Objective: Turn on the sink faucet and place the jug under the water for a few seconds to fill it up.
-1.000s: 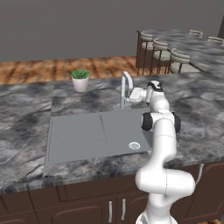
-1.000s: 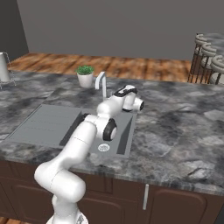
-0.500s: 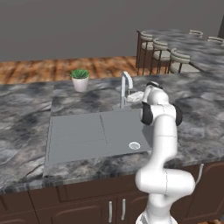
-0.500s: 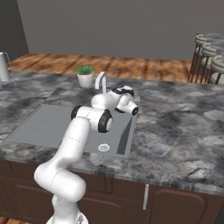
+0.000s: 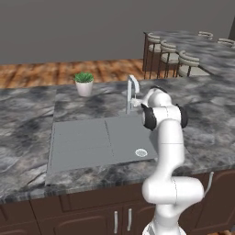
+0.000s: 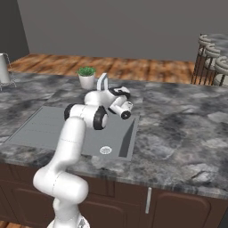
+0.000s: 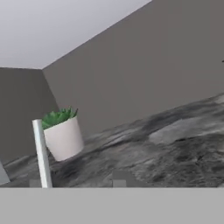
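We see our gripper (image 5: 136,97) just beside the sink faucet (image 5: 131,93) behind the grey sink (image 5: 82,142), near a potted plant (image 5: 84,83), its finger spacing impossible to tell.

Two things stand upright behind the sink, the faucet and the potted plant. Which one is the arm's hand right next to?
The sink faucet: the slim silver spout at the sink's back edge, beside the hand. The potted plant stands apart, further left.

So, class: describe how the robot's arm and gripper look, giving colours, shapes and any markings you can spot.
The arm is made of smooth, rounded glossy white segments with dark, near-black bands at the joints, rising from a bulbous white base. The gripper is a white block with dark trim and a round dark end cap. No cables or readable markings show.
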### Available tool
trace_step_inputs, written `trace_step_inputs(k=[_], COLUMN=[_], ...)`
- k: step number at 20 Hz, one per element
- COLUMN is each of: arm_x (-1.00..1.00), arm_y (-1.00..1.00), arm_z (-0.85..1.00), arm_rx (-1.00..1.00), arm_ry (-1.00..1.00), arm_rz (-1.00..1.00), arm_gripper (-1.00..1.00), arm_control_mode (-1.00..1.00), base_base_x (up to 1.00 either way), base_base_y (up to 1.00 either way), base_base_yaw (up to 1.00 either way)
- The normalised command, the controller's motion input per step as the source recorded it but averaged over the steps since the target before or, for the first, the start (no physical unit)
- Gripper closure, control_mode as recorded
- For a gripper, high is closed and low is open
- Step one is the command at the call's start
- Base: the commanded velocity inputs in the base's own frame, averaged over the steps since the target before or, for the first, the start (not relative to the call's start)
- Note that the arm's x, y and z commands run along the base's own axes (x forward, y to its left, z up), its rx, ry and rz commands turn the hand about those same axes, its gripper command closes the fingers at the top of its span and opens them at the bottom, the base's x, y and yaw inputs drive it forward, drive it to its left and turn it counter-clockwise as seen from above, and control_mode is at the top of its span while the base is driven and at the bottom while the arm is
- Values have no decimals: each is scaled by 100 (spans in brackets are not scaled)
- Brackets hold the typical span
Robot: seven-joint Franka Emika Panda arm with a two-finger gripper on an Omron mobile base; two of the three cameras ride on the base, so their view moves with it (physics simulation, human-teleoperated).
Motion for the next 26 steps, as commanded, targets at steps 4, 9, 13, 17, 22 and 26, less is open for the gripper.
trace_step_inputs(k=[4, 9, 13, 17, 22, 26], arm_x=[20, 8, -1, -23, -69, -100], arm_y=[-87, -100, -97, -73, -49, -59], arm_z=[0, -7, -20, -13, 0, 11], arm_rx=[17, 19, 17, 14, 8, 13], arm_ry=[26, 22, 18, 3, -2, -11], arm_rz=[-26, -18, -14, -7, -6, -7], arm_gripper=[100, 100, 100, 100, -100, -100], arm_control_mode=[-100, -100, -100, -100, -100, -100], base_base_x=[0, 0, 0, 0, 0, 0], base_base_y=[0, 0, 0, 0, 0, 0], base_base_yaw=[0, 0, 0, 0, 0, 0])
